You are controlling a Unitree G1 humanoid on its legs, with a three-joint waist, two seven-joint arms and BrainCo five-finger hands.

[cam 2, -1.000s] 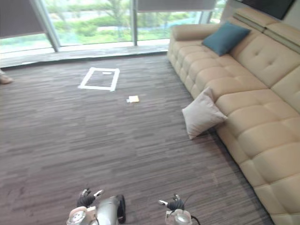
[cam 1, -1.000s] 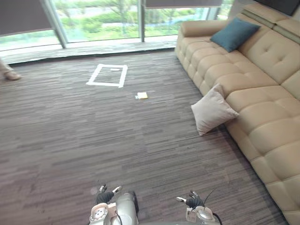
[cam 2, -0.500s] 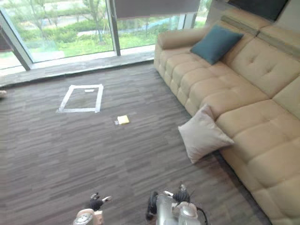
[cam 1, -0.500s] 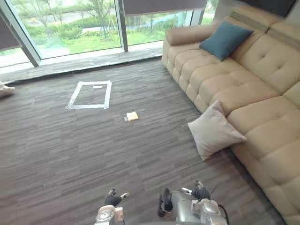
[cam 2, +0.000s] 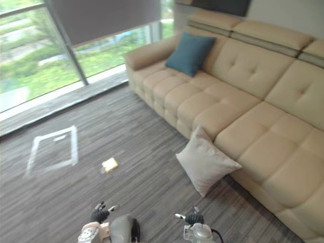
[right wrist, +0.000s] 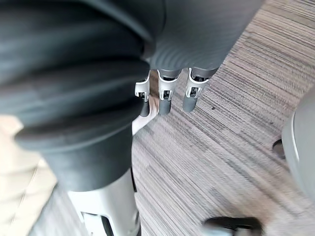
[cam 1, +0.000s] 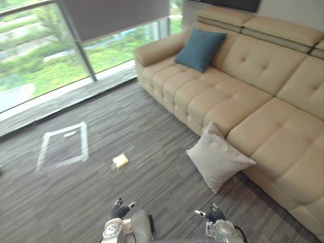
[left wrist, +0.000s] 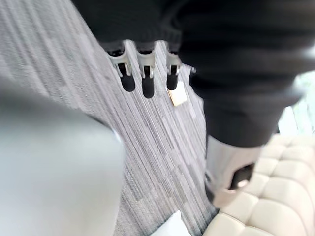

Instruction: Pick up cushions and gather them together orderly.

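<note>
An off-white cushion (cam 1: 218,158) stands on the carpet, leaning against the front of the beige sofa (cam 1: 263,101). A teal cushion (cam 1: 200,48) rests against the sofa's backrest near its far arm. My left hand (cam 1: 120,210) and right hand (cam 1: 214,215) hang low at the near edge, well short of the off-white cushion. In the left wrist view the fingers (left wrist: 142,73) are straight over the carpet and hold nothing. The right wrist view shows its fingers (right wrist: 165,93) relaxed and empty too.
A small yellow object (cam 1: 120,160) lies on the carpet to the left of the off-white cushion. Farther left is a white tape rectangle (cam 1: 63,147). Tall windows with a grey blind run along the far side.
The whole picture has swung and shifted, so the camera moved: the sofa and off-white cushion now sit nearer the centre. The cushions lie as before. Both hands stay low and empty.
</note>
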